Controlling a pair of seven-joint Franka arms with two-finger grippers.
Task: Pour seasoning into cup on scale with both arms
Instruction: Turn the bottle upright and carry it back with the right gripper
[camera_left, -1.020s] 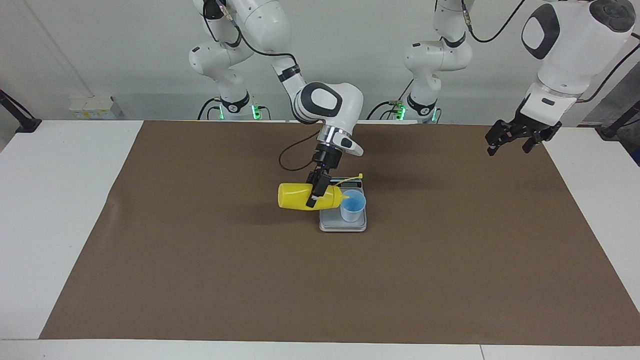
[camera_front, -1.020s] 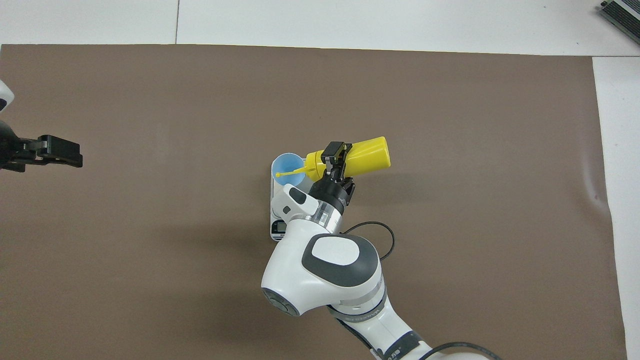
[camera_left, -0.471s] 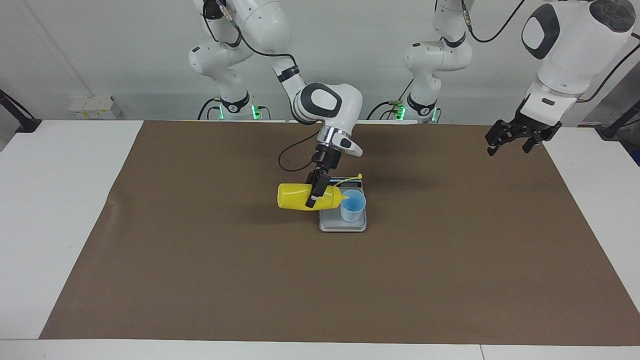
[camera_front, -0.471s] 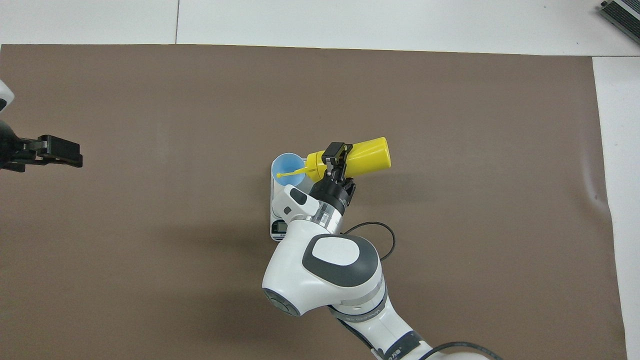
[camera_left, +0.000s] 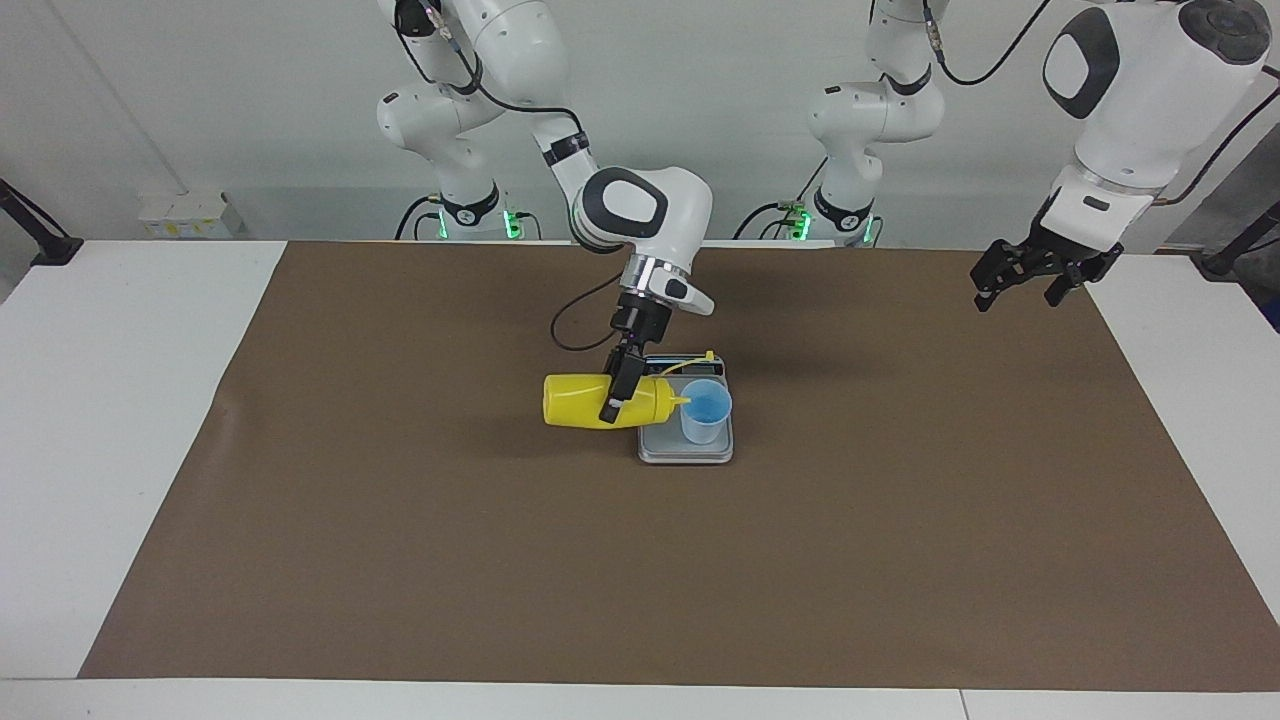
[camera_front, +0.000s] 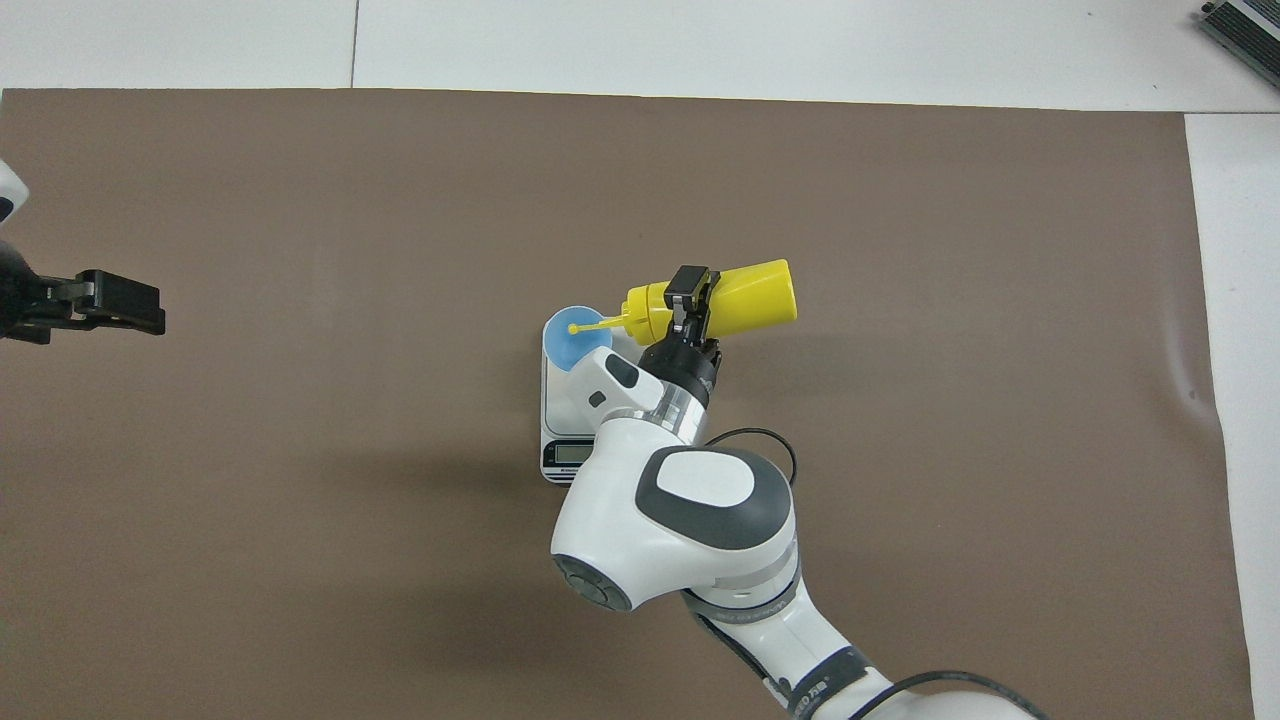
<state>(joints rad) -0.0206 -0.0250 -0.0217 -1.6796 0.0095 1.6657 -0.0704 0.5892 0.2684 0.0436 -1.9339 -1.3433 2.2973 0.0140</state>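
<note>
The yellow seasoning bottle (camera_left: 575, 400) is held nearly level above the mat, its nozzle pointing at the light-blue cup (camera_left: 706, 412). My right gripper (camera_left: 614, 392) is shut on the bottle near its cap end; it also shows in the overhead view (camera_front: 691, 294), gripping the bottle (camera_front: 752, 297). The nozzle tip is over the cup's opening. The cup (camera_front: 566, 346) stands on the silver-grey scale (camera_left: 685, 452), whose display (camera_front: 562, 456) faces the robots. My left gripper (camera_left: 1028, 284) is open and empty, waiting in the air over the mat's edge at the left arm's end (camera_front: 105, 303).
A brown mat (camera_left: 640, 560) covers most of the white table (camera_left: 120, 400). A black cable (camera_left: 575, 325) loops off the right wrist above the mat. A dark device corner (camera_front: 1245, 25) shows at the table's farthest corner.
The right gripper has carried the bottle a little toward the right arm's end, so the nozzle has drawn back slightly, still over the cup. The left arm has not moved.
</note>
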